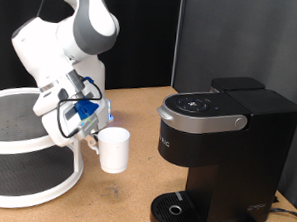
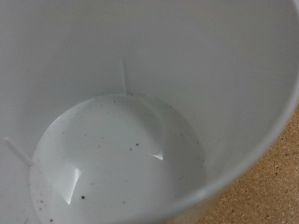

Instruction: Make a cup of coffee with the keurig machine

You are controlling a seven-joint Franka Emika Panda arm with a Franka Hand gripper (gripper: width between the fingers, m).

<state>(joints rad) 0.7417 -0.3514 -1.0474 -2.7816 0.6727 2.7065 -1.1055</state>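
The cup, a small plain white mug, hangs above the wooden table to the left of the keurig machine in the exterior view. My gripper meets the cup at its left rim and appears shut on it, lifting it off the table. The wrist view is filled by the cup's white inside, with dark specks scattered over its bottom. The keurig machine is black and boxy, with a grey curved lid handle, a button panel on top and a round drip base with nothing on it. My fingers do not show in the wrist view.
A white two-tier round shelf stands at the exterior view's left, close behind the arm. The brown table runs under everything. A cable lies at the lower right by the machine.
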